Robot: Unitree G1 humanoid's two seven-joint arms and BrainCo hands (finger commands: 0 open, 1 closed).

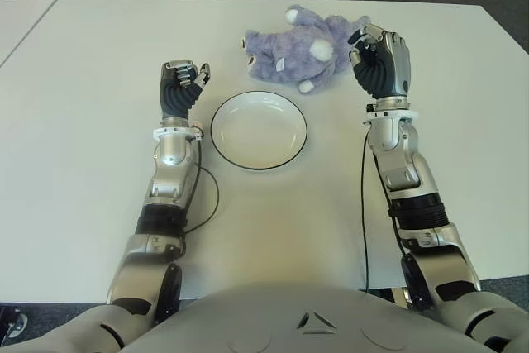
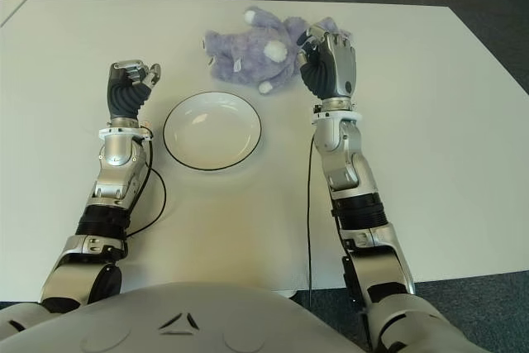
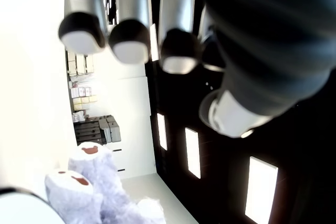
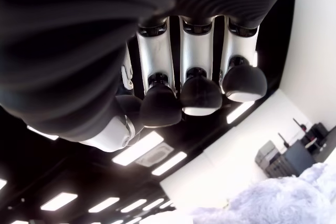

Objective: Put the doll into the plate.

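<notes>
My right hand (image 1: 378,59) hovers curled and empty beside the doll (image 1: 302,45), which lies on the counter (image 1: 99,64) behind the plate (image 1: 259,131). I'd open wide and grip its body.

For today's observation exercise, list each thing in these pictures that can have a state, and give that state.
Doll: lying on the table beyond the plate, not held.
Plate: empty, flat on the table.
Right hand: fingers curled, holding nothing, beside the doll.
Left hand: fingers curled, holding nothing, left of the plate.
Table: bears the doll and plate.
</notes>
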